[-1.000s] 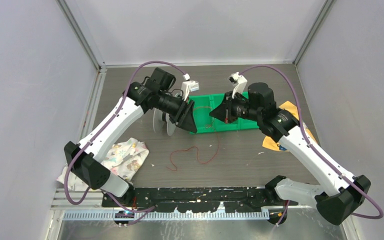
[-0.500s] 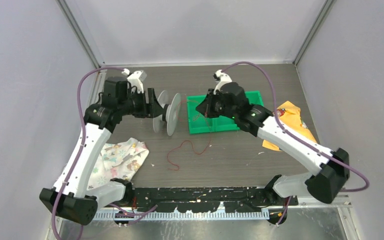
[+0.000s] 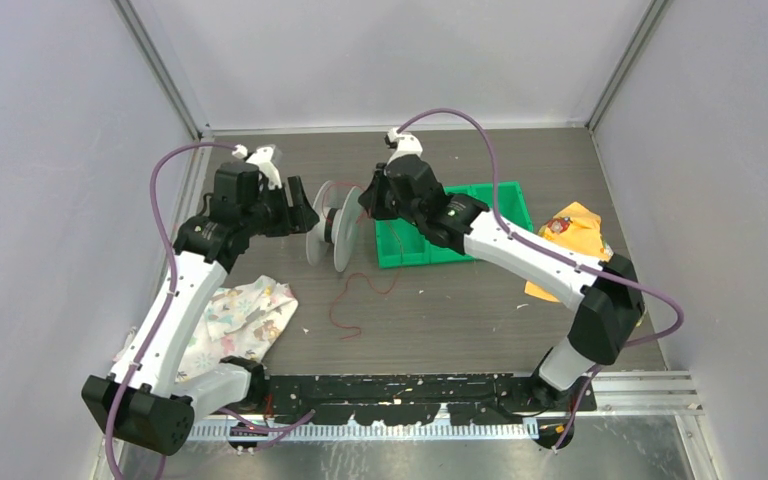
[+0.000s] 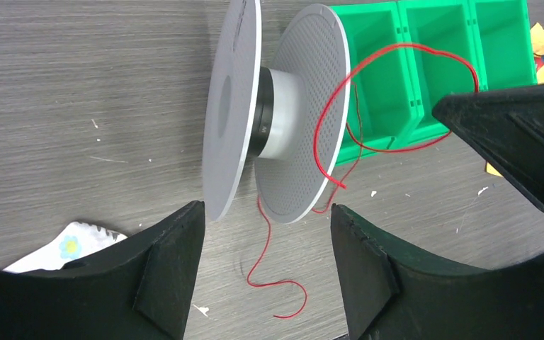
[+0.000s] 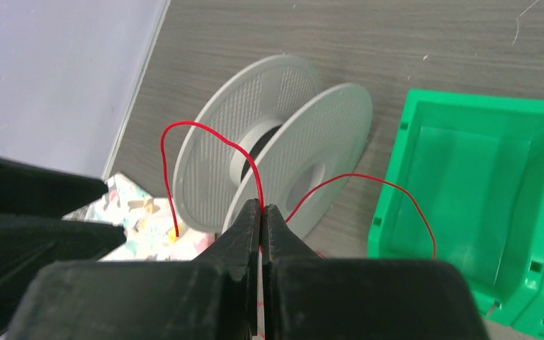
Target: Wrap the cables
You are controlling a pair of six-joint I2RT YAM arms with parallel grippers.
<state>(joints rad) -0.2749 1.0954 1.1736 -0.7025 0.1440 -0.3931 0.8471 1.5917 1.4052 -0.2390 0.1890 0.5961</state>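
A thin red cable [image 3: 360, 291] trails in loose curves on the table below a grey spool [image 3: 336, 230] standing on its rims. My right gripper [image 3: 364, 203] is shut on the cable [image 5: 205, 129] at its fingertips [image 5: 262, 207], just above and right of the spool [image 5: 304, 142]. One loop arches over the spool's flanges, another hangs toward the green tray. My left gripper [image 3: 305, 216] is open and empty, just left of the spool. In the left wrist view its jaws [image 4: 267, 207] frame the spool [image 4: 283, 120], the cable [image 4: 326, 134] and a loose end on the table.
A green divided tray [image 3: 440, 262] sits right of the spool, with part of the cable in it. A patterned cloth [image 3: 245, 312] lies at the front left. A yellow packet [image 3: 578, 232] lies right of the tray. Walls enclose the left, back and right.
My right gripper moved left from over the green tray to the spool, carrying the cable. My left gripper drew back left off the spool. The cable on the table shifted toward the spool.
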